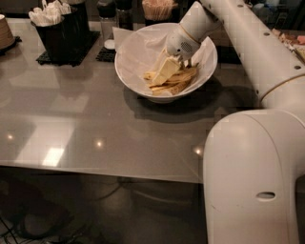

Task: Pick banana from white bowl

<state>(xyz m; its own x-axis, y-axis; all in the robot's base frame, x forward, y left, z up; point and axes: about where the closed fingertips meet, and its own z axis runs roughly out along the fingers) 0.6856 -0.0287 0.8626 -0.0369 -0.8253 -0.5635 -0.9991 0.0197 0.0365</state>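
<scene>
The white bowl with its crinkled paper liner stands at the back middle of the grey table. Yellow bananas lie in a pile in it. The thick, brown-speckled banana lies on the right side of the pile, partly hidden by my arm. My gripper reaches down into the bowl from the upper right and sits right on the bananas, at the middle of the pile. I cannot tell whether it holds any of them.
A black square holder with white utensils stands at the back left on a black mat. Dark shakers and a basket stand behind the bowl. My white arm and base fill the right side. The table's front edge is near.
</scene>
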